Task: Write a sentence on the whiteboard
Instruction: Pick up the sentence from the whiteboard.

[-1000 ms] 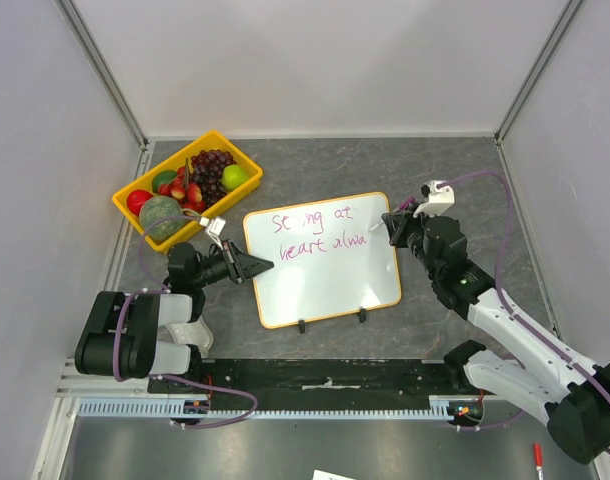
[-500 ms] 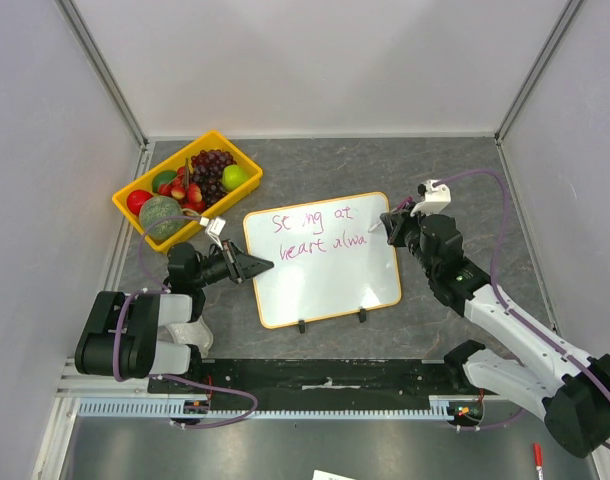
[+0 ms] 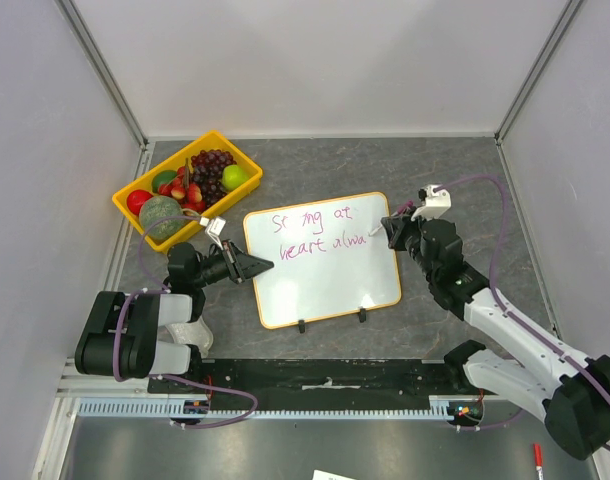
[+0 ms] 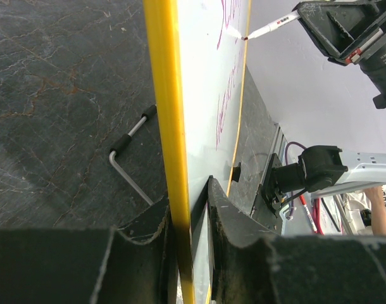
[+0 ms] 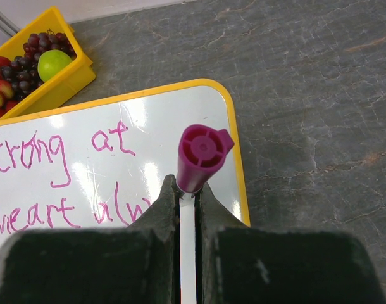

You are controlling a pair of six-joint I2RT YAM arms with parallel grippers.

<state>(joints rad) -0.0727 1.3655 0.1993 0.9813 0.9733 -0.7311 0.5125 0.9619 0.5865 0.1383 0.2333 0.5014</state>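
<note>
The whiteboard [image 3: 325, 285], white with an orange-yellow frame, lies tilted at the table's middle. The magenta sentence [image 3: 315, 232] reads "strong at / heart alwa" in two lines. My left gripper [image 3: 260, 266] is shut on the board's left edge; the left wrist view shows the jaws [image 4: 190, 190] clamped on the yellow frame [image 4: 162, 95]. My right gripper [image 3: 392, 230] is shut on a white marker [image 5: 202, 155] with a magenta end. The marker's tip touches the board at the end of the second line [image 4: 245, 38]. In the right wrist view my right gripper [image 5: 188, 187] hides the tip.
A yellow tray [image 3: 247, 164] of fruit stands at the back left, close to the board's corner, and shows in the right wrist view [image 5: 60, 85]. Two black clip feet [image 3: 302, 325] stick out at the board's near edge. A wire stand leg [image 4: 131, 166] lies beside the board.
My right gripper has stayed in about the same place with the marker, and the last word still reads "alwa". The left gripper and board have not moved.
</note>
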